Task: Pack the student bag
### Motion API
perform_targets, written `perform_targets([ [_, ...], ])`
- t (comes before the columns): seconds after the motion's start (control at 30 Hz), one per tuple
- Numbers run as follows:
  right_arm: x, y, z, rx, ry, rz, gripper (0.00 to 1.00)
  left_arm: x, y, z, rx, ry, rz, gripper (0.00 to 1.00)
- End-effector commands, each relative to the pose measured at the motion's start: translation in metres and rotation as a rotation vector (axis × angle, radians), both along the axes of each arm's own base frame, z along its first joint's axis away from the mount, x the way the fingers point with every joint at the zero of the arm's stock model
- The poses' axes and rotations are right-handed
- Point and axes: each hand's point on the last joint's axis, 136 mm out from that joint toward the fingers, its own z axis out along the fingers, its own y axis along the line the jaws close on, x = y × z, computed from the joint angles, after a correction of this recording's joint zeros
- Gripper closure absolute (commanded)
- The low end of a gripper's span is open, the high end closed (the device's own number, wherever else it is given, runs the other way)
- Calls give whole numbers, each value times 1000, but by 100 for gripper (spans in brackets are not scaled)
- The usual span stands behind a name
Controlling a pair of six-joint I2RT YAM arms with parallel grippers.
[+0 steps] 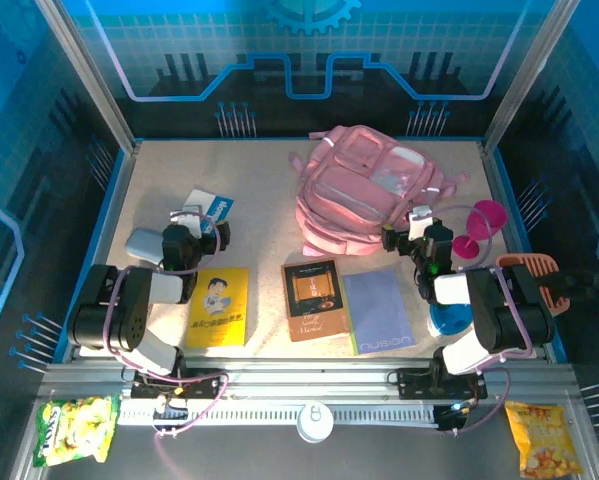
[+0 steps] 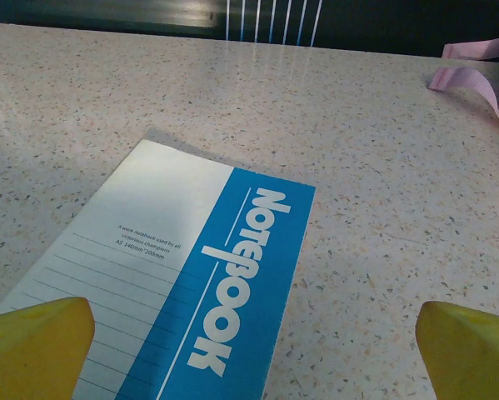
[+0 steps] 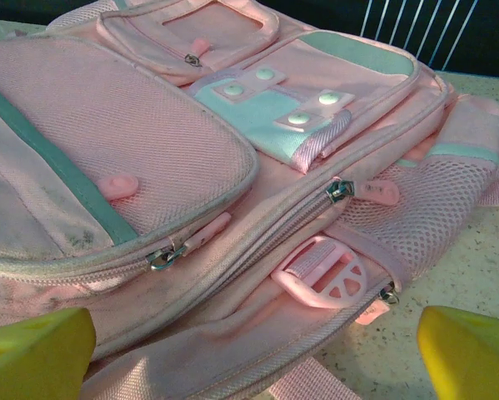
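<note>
Two moves seem due: at the left, we would bring the left gripper [image 2: 249, 357] down over the notebook [image 2: 191, 275] edge rather than its flat middle — its jaws stand wide apart, holding nothing. At the right, the right gripper [image 3: 253, 358], jaws equally wide and empty, faces the student bag [image 3: 149, 150] lying toward the far right of the table [image 1: 259, 200] — we would catch a zip pull [image 3: 342, 190] squarely.

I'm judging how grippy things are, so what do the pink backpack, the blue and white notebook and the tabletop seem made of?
The student bag: soft matte woven fabric, judging by its visible weave and mesh panels. The notebook: thin card or paper cover, smooth, printed, faintly glossy. The tabletop: hard speckled surface, perhaps laminate or stone composite, with a soft sheen reflecting light.
</note>
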Motion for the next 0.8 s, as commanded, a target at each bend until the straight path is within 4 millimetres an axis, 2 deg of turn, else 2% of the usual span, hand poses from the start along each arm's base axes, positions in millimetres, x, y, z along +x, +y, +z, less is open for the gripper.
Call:
perform_targets([
  [0.0, 7, -5, 9, 5, -26, -7, 0, 5, -5, 5, 14, -20, -32, 1],
  [0.77, 7, -5, 9, 6, -26, -5, 0, 5, -4, 5, 3, -18, -35, 1],
])
